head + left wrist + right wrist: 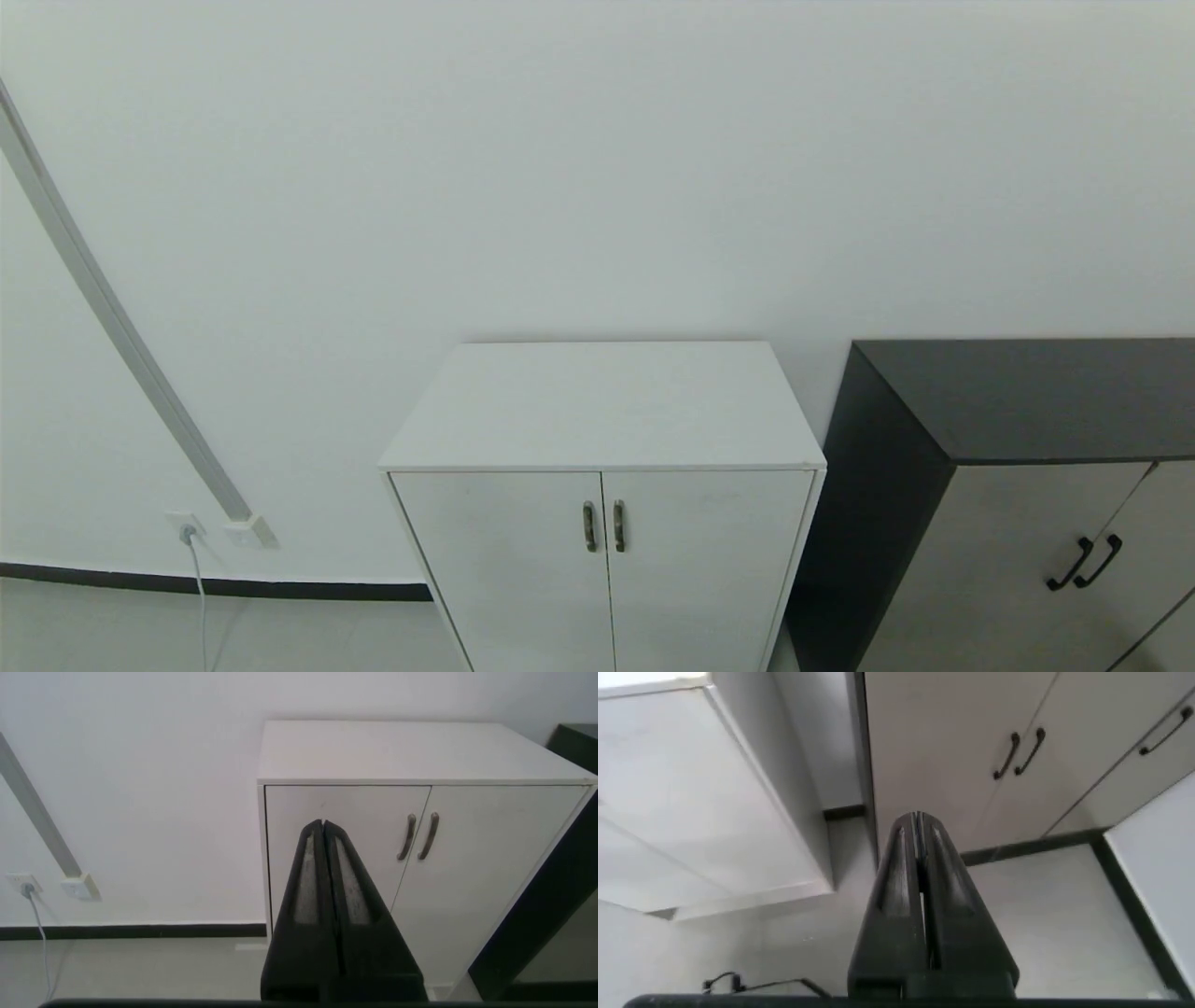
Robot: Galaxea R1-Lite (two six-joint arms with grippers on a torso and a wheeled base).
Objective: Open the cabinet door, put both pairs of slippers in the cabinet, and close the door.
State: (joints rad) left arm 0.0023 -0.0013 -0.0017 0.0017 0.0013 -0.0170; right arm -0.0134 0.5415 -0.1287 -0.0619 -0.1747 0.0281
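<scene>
A white cabinet (pixel 602 411) stands against the wall, both its doors closed. Two dark vertical handles (pixel 604 525) meet at the middle seam. In the left wrist view the same cabinet (pixel 420 756) faces me, handles (pixel 419 836) right of my left gripper (pixel 322 826), which is shut with nothing in it and held some way in front of the left door. My right gripper (pixel 918 819) is shut and empty, held above the floor in front of the dark cabinet's doors (pixel 990 728).
A dark cabinet (pixel 1018 401) with grey doors and black handles (pixel 1085 562) stands close to the right of the white one. On the left, a wall socket with a cable (pixel 189 537) and a slanted wall conduit (pixel 112 317). Grey floor (pixel 187 635) lies left of the cabinet.
</scene>
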